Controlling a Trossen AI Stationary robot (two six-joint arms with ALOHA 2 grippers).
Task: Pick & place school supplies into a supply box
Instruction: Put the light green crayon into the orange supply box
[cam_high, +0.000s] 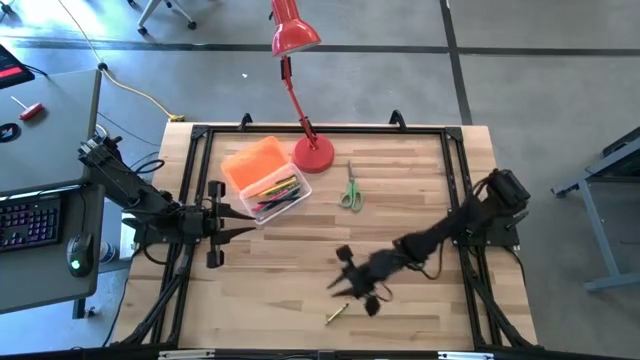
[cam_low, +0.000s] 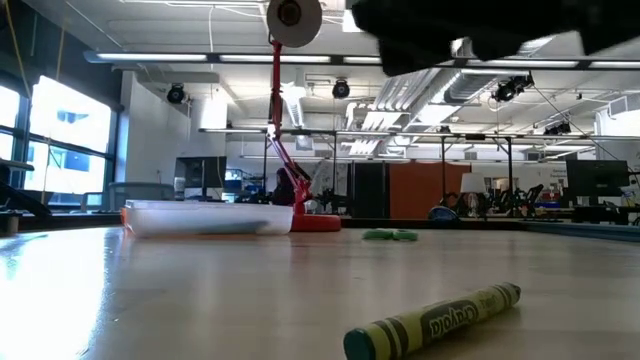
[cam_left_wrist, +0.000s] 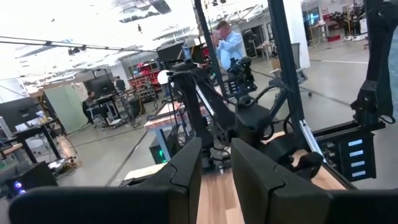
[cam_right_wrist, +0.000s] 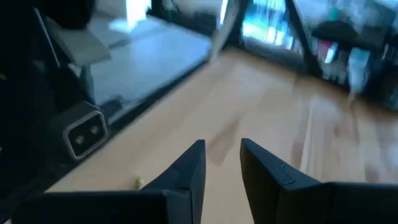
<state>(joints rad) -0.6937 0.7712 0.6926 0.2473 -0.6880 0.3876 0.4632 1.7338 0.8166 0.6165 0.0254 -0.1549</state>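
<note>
The supply box (cam_high: 265, 180) stands open on the table's far left part, its orange lid (cam_high: 254, 161) folded back and several pens and pencils (cam_high: 277, 190) lying in the clear tray. The box also shows in the low view (cam_low: 210, 217). Green-handled scissors (cam_high: 349, 190) (cam_low: 390, 235) lie flat to the right of the lamp base. An olive-green crayon (cam_high: 335, 314) (cam_low: 435, 322) lies near the near edge. My right gripper (cam_high: 343, 283) (cam_right_wrist: 222, 152) hovers just above and beyond the crayon, open by a narrow gap, holding nothing. My left gripper (cam_high: 245, 222) (cam_left_wrist: 216, 152) waits near the box's near side, narrowly open.
A red desk lamp stands with its round base (cam_high: 313, 153) (cam_low: 315, 222) right beside the box, its arm and shade (cam_high: 294, 35) leaning past the far edge. A black frame (cam_high: 330, 130) rims the table. Bare wood (cam_high: 290, 270) lies between the two grippers. People stand in the room beyond.
</note>
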